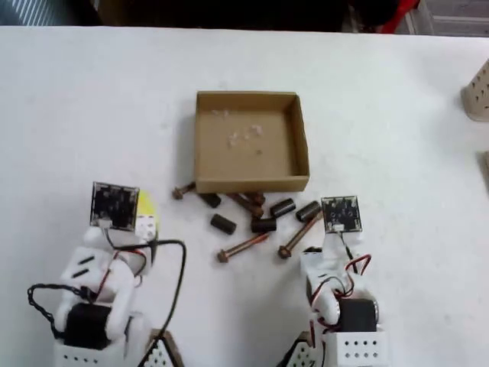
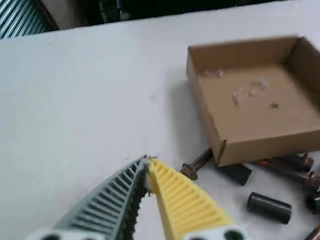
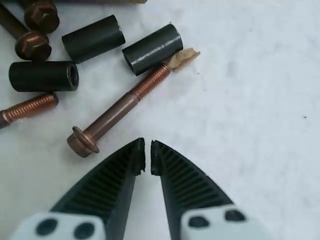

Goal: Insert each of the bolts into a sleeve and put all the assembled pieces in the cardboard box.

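Observation:
The cardboard box [image 1: 252, 184] sits open at the table's middle, holding a few pale scraps. Just in front of it lie several copper bolts [image 1: 243, 247] and black sleeves [image 1: 223, 224], loose and mixed. My left gripper [image 2: 148, 164], grey and yellow, is shut with nothing in it, left of the pile, with one bolt [image 2: 196, 164] at the box's corner [image 2: 220, 150] just ahead. My right gripper [image 3: 147, 151] is shut and holds nothing, close behind a long bolt [image 3: 120, 107] whose tip touches a sleeve [image 3: 152, 49]. More sleeves [image 3: 44, 76] lie beyond.
A beige perforated block [image 1: 477, 95] stands at the right edge. A black cable [image 1: 179, 267] loops beside the left arm's base. Bare white table spreads left of the box and right of the pile.

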`<action>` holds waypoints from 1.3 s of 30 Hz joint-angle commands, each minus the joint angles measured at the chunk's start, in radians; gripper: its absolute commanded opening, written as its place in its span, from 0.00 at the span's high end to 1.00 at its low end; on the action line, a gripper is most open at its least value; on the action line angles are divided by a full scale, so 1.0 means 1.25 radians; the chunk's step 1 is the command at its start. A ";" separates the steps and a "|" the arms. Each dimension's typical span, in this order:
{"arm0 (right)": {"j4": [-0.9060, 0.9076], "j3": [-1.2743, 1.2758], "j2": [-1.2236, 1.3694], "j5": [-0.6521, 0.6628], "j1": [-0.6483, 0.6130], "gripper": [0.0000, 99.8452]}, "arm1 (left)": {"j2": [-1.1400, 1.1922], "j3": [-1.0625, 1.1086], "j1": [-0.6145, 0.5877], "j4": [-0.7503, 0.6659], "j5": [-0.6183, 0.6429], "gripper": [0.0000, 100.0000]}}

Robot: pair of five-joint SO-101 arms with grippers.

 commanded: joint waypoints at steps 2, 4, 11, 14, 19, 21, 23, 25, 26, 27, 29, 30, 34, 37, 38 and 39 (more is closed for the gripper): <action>-0.012 0.002 -0.008 0.007 0.009 0.98 | 0.165 -0.196 0.056 0.004 0.048 0.98; -0.012 0.002 -0.008 0.007 0.009 0.98 | 0.276 -0.265 0.069 -0.001 0.063 0.98; -0.010 0.002 -0.008 0.007 0.009 0.98 | 0.617 -0.503 0.141 -0.001 0.077 0.98; -0.009 0.002 -0.008 0.007 0.009 0.98 | 0.743 -0.586 0.148 -0.002 0.142 0.98; -0.009 0.002 -0.008 0.007 0.010 0.98 | 0.957 -0.702 0.148 -0.021 0.172 0.98; -0.009 0.002 -0.008 0.007 0.010 0.98 | 1.039 -0.738 0.142 -0.052 0.172 0.98; -0.009 0.002 -0.008 0.007 0.010 0.98 | 1.121 -0.768 0.141 -0.095 0.172 0.98; -0.009 0.002 -0.008 0.007 0.010 0.98 | 1.199 -0.804 0.143 -0.124 0.172 0.98; -0.009 0.002 -0.008 0.007 0.010 0.98 | 1.234 -0.825 0.144 -0.134 0.173 0.98; -0.009 0.002 -0.008 0.007 0.010 0.98 | 1.269 -0.851 0.144 -0.141 0.173 0.98; -0.009 0.002 -0.008 0.007 0.010 0.98 | 1.335 -0.913 0.145 -0.141 0.173 0.98; -0.009 0.002 -0.008 0.007 0.010 0.98 | 1.366 -0.946 0.145 -0.136 0.173 0.97; -0.009 0.002 -0.008 0.007 0.009 0.98 | 1.474 -1.054 0.147 -0.117 0.173 0.91; -0.009 0.002 -0.008 0.007 0.009 0.98 | 1.536 -1.123 0.147 -0.060 0.173 0.84; -0.009 0.002 -0.008 0.007 0.009 0.98 | 1.553 -1.144 0.145 -0.041 0.173 0.83; -0.009 0.002 -0.008 0.007 0.008 0.98 | 1.571 -1.166 0.142 -0.025 0.173 0.83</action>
